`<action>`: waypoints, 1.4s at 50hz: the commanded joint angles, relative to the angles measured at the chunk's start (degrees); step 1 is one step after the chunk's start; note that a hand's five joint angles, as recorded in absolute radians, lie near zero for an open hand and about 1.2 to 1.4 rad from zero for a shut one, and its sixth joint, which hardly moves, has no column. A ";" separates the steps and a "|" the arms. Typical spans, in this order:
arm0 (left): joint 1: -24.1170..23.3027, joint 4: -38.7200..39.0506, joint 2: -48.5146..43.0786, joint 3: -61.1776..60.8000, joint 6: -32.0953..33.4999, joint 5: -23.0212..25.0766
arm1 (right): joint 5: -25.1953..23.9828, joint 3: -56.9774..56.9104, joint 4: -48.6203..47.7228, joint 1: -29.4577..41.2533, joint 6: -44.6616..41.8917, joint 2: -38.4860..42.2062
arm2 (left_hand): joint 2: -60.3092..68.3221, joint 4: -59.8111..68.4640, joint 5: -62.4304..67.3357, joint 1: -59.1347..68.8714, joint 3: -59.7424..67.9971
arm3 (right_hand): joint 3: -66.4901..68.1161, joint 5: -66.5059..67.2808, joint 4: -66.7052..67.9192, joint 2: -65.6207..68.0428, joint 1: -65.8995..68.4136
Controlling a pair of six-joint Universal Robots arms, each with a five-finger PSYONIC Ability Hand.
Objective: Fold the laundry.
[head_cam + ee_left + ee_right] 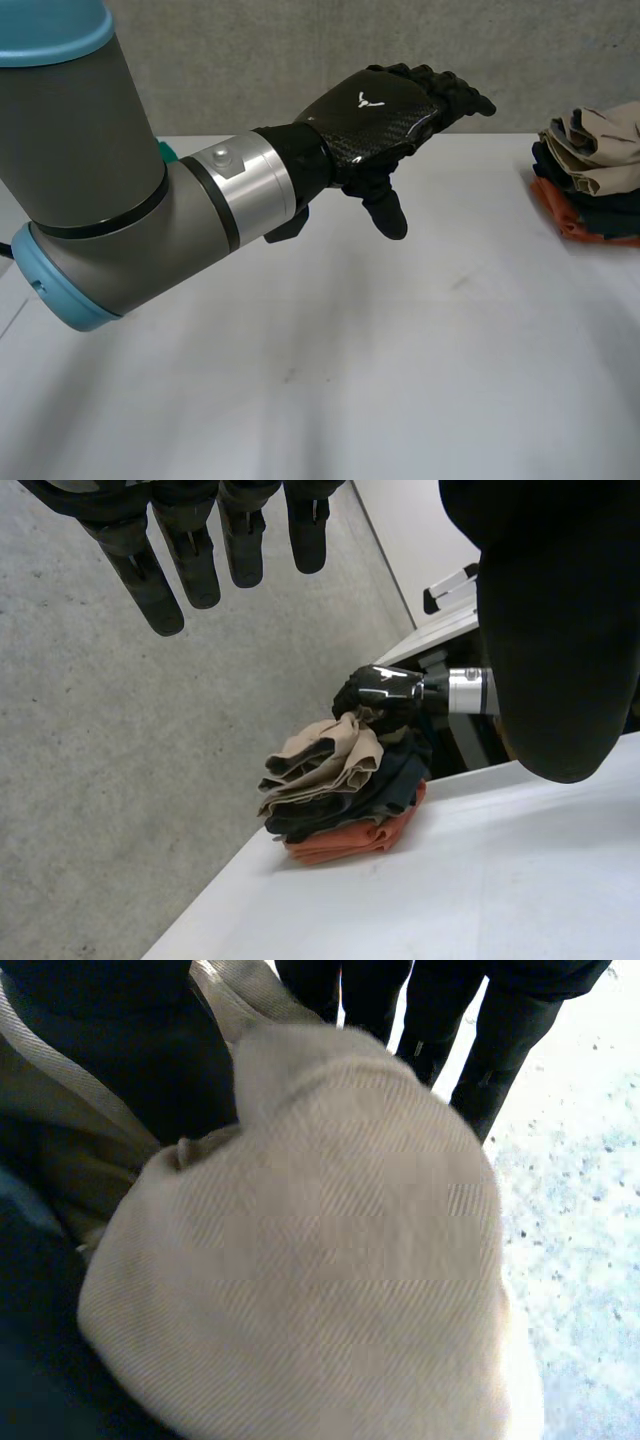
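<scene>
1. The left hand [385, 110] hangs in the air above the middle of the white bench [350, 350]. Its fingers are straight and loosely spread, the thumb points down, and it holds nothing. Judging by this pose, it is waiting its turn, over the open space where a garment could be laid out.

2. The stack of folded clothes [590, 170] sits at the far right edge of the bench. A beige twill garment [600, 135] lies on top, a dark navy piece [600, 205] under it, and an orange piece [570, 215] at the bottom. The stacking suggests the beige one was the last to be added.

3. In the left wrist view, the right hand [385, 692] sits on the far side of the pile's top. Its fingers are dug into the beige cloth, which rises in a small peak towards it.

4. The right wrist view shows the beige fabric bunched up against that hand's palm, with dark fingers [495, 1040] reaching past it. The hand appears closed on the garment, probably to settle it on the stack.

5. The stack lies well to the right of the left hand and touches only the right hand. Several pieces are already folded.
</scene>
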 commanded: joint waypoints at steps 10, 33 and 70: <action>-1.62 0.00 0.49 0.01 -0.12 -0.04 | 7.43 2.96 25.08 -3.91 -0.94 -13.12 | -0.46 -0.08 -1.24 0.88 -0.47 | -57.61 -56.48 -58.85 -57.06 -50.10; 1.69 7.91 4.52 6.33 -6.27 -13.90 | 31.71 12.62 39.56 5.02 -33.12 -42.30 | -0.12 0.26 -0.90 1.22 -0.14 | -57.61 -56.48 -58.85 -57.06 -50.10; 38.80 13.88 -40.10 22.04 32.75 -9.09 | 30.47 43.75 38.85 39.59 -37.08 -38.54 | 0.72 1.10 -0.06 2.06 0.70 | -57.61 -56.48 -58.85 -57.06 -50.10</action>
